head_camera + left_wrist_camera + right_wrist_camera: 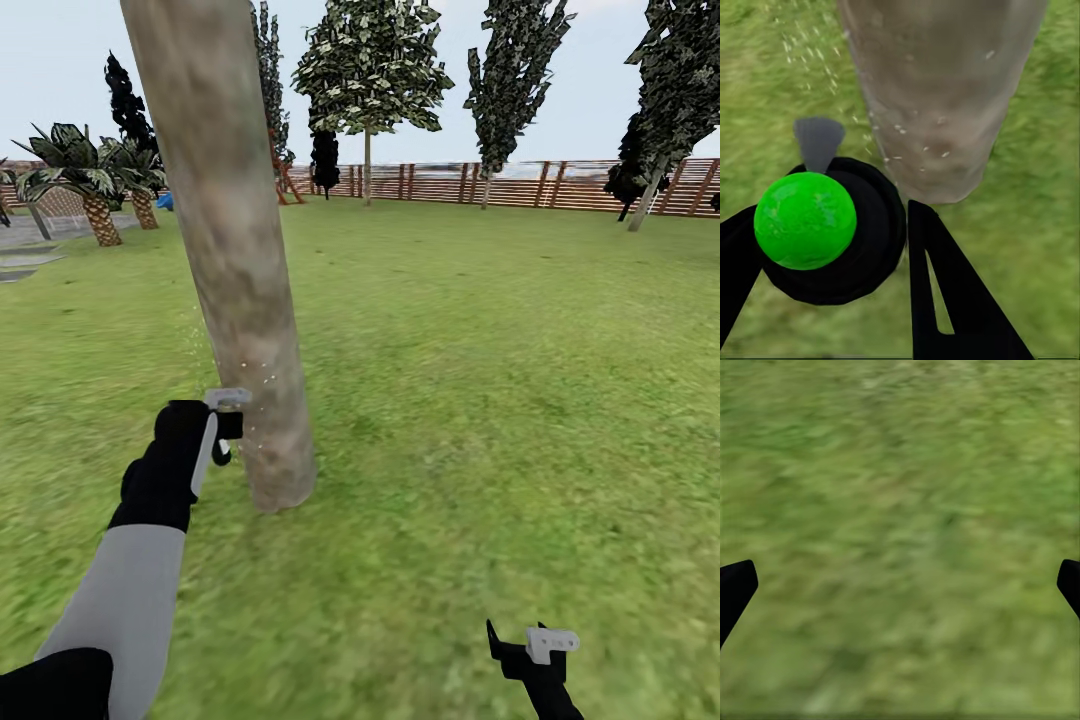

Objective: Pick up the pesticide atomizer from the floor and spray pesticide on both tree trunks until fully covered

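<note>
Gripping the pesticide atomizer (817,232), the left tool (832,247) sits just beside the tree trunk (235,270)

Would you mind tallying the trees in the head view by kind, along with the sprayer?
Thick pale trunk: 1
Palms: 2
Leafy trees by the fence: 4
Dark narrow trees: 3
Sprayer, held in the left tool: 1
Total: 11

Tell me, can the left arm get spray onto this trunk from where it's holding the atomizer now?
Probably yes. The left gripper holds the atomizer right beside the tree trunk, nothing between them, and white droplets already speckle the bark near its base. Higher bark looks harder to reach.
</note>
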Tool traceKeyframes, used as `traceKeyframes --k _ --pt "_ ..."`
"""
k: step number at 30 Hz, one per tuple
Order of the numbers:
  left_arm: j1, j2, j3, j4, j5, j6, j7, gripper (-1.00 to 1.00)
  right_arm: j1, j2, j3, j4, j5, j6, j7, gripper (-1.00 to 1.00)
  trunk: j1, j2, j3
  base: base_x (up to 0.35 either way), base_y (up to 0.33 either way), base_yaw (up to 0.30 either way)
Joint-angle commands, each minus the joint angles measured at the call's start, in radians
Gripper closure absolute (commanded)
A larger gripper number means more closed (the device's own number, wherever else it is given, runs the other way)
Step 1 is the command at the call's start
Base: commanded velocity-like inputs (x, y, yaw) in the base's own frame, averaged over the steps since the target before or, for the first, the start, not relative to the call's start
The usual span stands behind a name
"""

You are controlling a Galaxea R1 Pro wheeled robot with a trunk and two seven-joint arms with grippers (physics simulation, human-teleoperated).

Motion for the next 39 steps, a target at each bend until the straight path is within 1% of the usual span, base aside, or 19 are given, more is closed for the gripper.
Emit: traceKeyframes --k 1,5,6,9,10,13,14,16,17,20,21,24,25,27,28,30,31,34,39 --pt "0.004 -0.001 -0.003 -0.001 0.001 0.0 0.0 1.0 0.0 0.0 0.0 0.0 0.0 0.0 0.0 -1.0 0.0 0.0 0.0 0.0 0.0 0.0" --pt "0.009 -0.01 -0.006 0.002 0.001 0.0 -0.002 1.0 0.0 0.0 0.0 0.0 0.0 0.0 0.0 -1.0 0.0 0.0 0.0 0.0 0.0 0.0" --pt "0.008 -0.015 -0.012 0.002 0.004 0.001 -0.003 1.0 0.0 0.0 0.0 0.0 0.0 0.0 0.0 -1.0 0.0 0.0 0.0 0.0 0.0 0.0" --pt "0.005 -0.021 -0.03 0.0 0.025 0.001 -0.026 1.0 0.0 0.0 0.0 0.0 0.0 0.0 0.0 -1.0 0.0 0.0 0.0 0.0 0.0 0.0" --pt "0.004 -0.02 -0.035 -0.001 0.032 0.001 -0.039 1.0 0.0 0.0 0.0 0.0 0.0 0.0 0.0 -1.0 0.0 0.0 0.0 0.0 0.0 0.0" --pt "0.0 -0.011 -0.037 0.006 0.037 0.002 -0.047 1.0 0.0 0.0 0.0 0.0 0.0 0.0 0.0 -1.0 0.0 0.0 0.0 0.0 0.0 0.0" --pt "-0.002 -0.006 -0.033 0.009 0.037 0.002 -0.048 1.0 0.0 0.0 0.0 0.0 0.0 0.0 0.0 -1.0 0.0 0.0 0.0 0.0 0.0 0.0" --pt "-0.002 0.024 -0.03 0.012 0.037 0.002 -0.049 1.0 0.0 0.0 0.0 0.0 0.0 0.0 0.0 -1.0 0.0 0.0 0.0 0.0 0.0 0.0" --pt "0.0 0.044 -0.029 0.012 0.037 0.002 -0.05 1.0 0.0 0.0 0.0 0.0 0.0 0.0 0.0 -1.0 0.0 0.0 0.0 0.0 0.0 0.0" --pt "0.008 0.079 -0.029 0.012 0.038 0.002 -0.051 1.0 0.0 0.0 0.0 0.0 0.0 0.0 0.0 -1.0 0.0 0.0 0.0 0.0 0.0 0.0" --pt "0.008 0.081 -0.032 0.012 0.038 0.002 -0.051 1.0 0.0 0.0 0.0 0.0 0.0 0.0 0.0 -1.0 0.0 0.0 0.0 0.0 0.0 0.0" --pt "0.009 0.074 -0.039 0.01 0.037 0.002 -0.051 1.0 0.0 0.0 0.0 0.0 0.0 0.0 0.0 -1.0 0.0 0.0 0.0 0.0 0.0 0.0" --pt "0.004 0.066 -0.044 0.006 0.038 0.003 -0.051 1.0 0.0 0.0 0.0 0.0 0.0 0.0 0.0 -1.0 0.0 0.0 0.0 0.0 0.0 0.0" --pt "-0.004 0.041 -0.065 0.001 0.039 0.003 -0.051 1.0 0.0 0.0 0.0 0.0 0.0 0.0 0.0 -1.0 0.0 0.0 0.0 0.0 0.0 0.0" --pt "-0.005 0.032 -0.07 0.0 0.039 0.004 -0.051 1.0 0.0 0.0 0.0 0.0 0.0 0.0 0.0 -1.0 0.0 0.0 0.0 0.0 0.0 0.0" --pt "-0.008 0.003 -0.076 -0.003 0.04 0.008 -0.051 1.0 0.0 0.0 0.0 0.0 0.0 0.0 0.0 -1.0 0.0 0.0 0.0 0.0 0.0 0.0" --pt "-0.009 0.002 -0.076 -0.004 0.041 0.009 -0.051 1.0 0.0 0.0 0.0 0.0 0.0 0.0 0.0 -1.0 0.0 0.0 0.0 0.0 0.0 0.0" --pt "-0.014 0.009 -0.07 -0.004 0.042 0.01 -0.051 1.0 0.0 0.0 0.0 0.0 0.0 0.0 0.0 -1.0 0.0 0.0 0.0 0.0 0.0 0.0" --pt "-0.04 0.048 -0.062 -0.001 0.039 0.01 -0.051 1.0 0.0 0.0 0.0 0.0 0.0 0.0 0.0 -1.0 0.0 0.0 0.0 0.0 0.0 0.0"
